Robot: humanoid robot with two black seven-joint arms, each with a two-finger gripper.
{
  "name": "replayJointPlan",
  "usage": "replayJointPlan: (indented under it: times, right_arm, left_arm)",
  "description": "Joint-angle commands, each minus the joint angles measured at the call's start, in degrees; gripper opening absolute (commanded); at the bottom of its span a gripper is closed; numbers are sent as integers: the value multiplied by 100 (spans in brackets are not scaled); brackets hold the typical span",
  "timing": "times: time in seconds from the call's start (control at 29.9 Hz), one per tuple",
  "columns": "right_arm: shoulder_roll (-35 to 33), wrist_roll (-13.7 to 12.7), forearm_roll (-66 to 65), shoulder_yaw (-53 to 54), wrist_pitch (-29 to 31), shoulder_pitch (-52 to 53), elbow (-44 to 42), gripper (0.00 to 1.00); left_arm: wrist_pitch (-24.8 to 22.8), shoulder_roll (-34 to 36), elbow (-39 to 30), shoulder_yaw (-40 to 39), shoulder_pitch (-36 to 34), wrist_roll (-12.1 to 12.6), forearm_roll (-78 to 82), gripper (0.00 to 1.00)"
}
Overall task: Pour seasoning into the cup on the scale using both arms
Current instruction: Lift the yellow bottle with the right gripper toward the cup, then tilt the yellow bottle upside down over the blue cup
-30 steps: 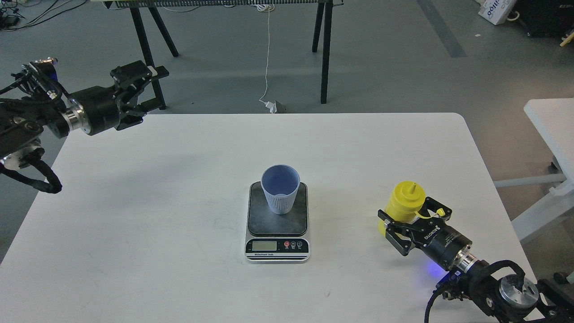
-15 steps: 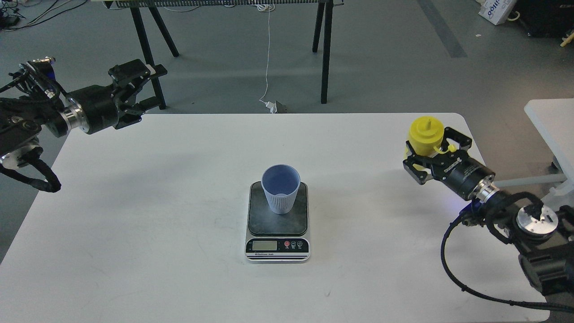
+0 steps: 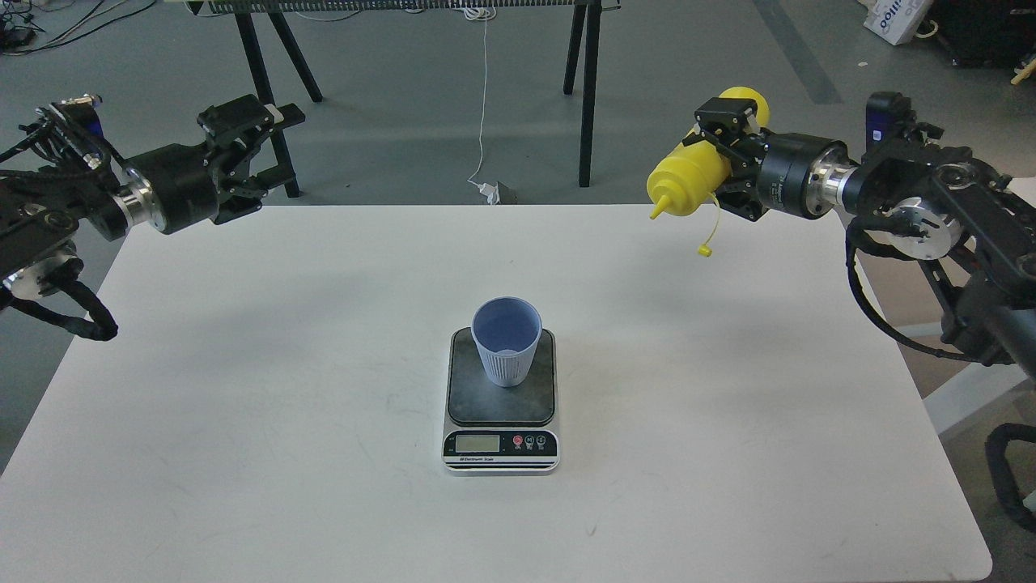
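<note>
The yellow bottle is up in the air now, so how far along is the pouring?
Done: the right gripper holds the seasoning aloft, tilted, cap dangling. In hand: carrying it toward the cup, which stands on the scale. Left: pouring; nothing flows yet. The left gripper holds nothing.

Small print on the scale [image 3: 501, 405] front panel is unreadable.
</note>
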Motion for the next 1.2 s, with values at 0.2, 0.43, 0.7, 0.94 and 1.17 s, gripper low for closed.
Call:
replayJointPlan:
  times: [0.2, 0.43, 0.7, 0.94, 1.17]
  right_arm:
    - [377, 18, -1153, -617, -4, 316, 517, 1]
    - [790, 184, -1716, -661, -4, 404, 473, 1]
    - [1168, 360, -1822, -986, -4, 404, 438, 1]
    - [1537, 641, -1857, -1198, -4, 404, 210, 1]
    - [1801, 1186, -2498, -1198, -386, 404, 7, 1]
  left_arm:
    - [0, -97, 0, 0, -4, 0, 17, 99]
    - [0, -159, 0, 9, -4, 0, 26, 99]
    - [0, -167, 0, 9, 5, 0, 26, 99]
    - [0, -167, 0, 9, 5, 0, 26, 99]
    - [0, -159, 0, 18, 13, 0, 35, 99]
